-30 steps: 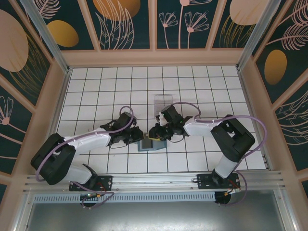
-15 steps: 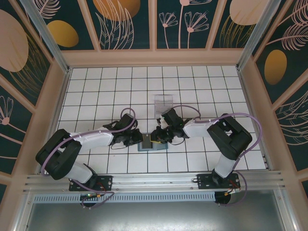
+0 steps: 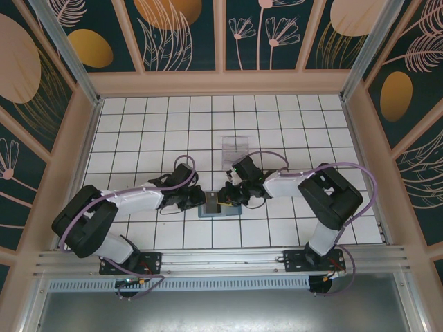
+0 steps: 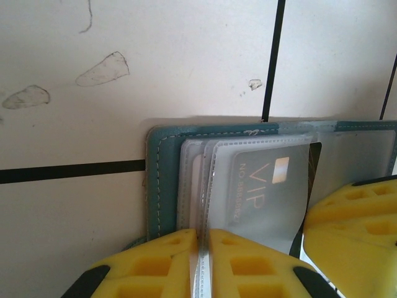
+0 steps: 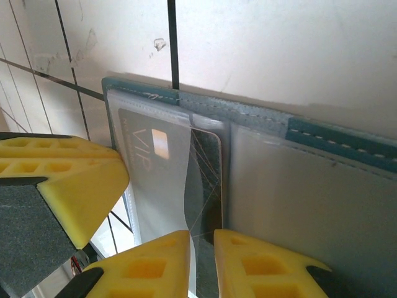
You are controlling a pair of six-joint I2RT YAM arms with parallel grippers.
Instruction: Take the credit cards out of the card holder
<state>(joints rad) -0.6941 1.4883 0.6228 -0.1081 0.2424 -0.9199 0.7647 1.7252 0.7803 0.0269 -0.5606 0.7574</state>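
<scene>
Teal-blue soft folding card holder (image 4: 155,186) lies open on the white tiled counter (image 3: 277,124). Left pincer (image 4: 200,261) clamps its clear plastic sleeves (image 4: 192,180) as an anchor. Right pincer (image 5: 201,254) nips the dark VIP credit card (image 5: 208,180), partly out, likely to pull it.

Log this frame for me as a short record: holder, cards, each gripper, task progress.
card holder: lies open on the tiled table, inside facing up
dark card: marked VIP, partly slid out of its sleeve, not free
left gripper: shut on the edge of the plastic sleeves
right gripper: fingers either side of the dark card's exposed end, narrow gap; firm grip uncertain
clear tray: on the table beyond the holder, apart from it
progress: no card out yet
</scene>
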